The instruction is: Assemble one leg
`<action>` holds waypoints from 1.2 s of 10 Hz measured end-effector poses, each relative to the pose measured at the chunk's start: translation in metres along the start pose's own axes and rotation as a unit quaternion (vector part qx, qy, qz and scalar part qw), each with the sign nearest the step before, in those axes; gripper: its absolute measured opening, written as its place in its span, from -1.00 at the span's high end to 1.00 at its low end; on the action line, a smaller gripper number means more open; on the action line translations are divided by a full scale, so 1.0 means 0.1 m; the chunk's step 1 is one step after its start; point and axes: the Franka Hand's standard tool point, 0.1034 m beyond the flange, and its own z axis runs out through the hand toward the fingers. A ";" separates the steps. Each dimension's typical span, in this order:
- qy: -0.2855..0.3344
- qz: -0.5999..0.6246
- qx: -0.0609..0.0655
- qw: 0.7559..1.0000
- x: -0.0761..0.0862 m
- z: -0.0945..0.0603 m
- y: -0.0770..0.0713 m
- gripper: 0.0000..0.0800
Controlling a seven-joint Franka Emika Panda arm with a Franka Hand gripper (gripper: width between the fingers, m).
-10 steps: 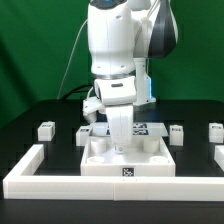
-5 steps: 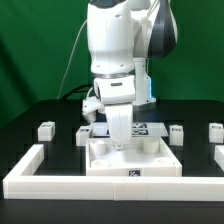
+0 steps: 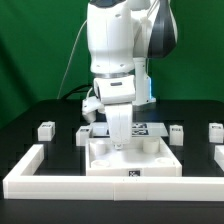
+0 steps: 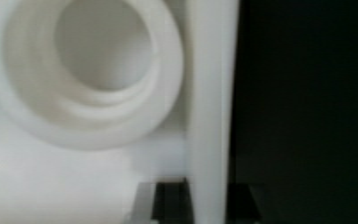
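The large white tray-like part (image 3: pixel 135 158) lies flat just behind the front border wall. My gripper (image 3: pixel 120 146) reaches straight down onto its rear rim. In the wrist view my gripper (image 4: pixel 213 192) has its two dark fingers (image 4: pixel 169 205) on either side of the tray's thin raised rim (image 4: pixel 213 120), with the rim filling the gap between them. A round stepped recess (image 4: pixel 87 80) in the tray shows beside it. Several small white legs stand in a row behind: one (image 3: pixel 45 129), another (image 3: pixel 86 134), a third (image 3: pixel 177 132), and one more at the exterior view's right.
The long white L-shaped border wall (image 3: pixel 90 183) runs along the front and up the exterior view's left side. The marker board (image 3: pixel 146 127) lies behind the tray, partly hidden by the arm. A green backdrop stands behind the black table.
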 end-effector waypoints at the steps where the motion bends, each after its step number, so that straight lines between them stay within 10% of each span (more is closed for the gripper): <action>1: 0.002 0.018 -0.005 1.000 0.13 0.02 0.00 0.84; 8: 0.020 0.051 -0.013 0.998 0.97 0.05 0.25 0.84; 12: 0.020 0.050 -0.023 0.998 0.98 0.05 0.34 0.84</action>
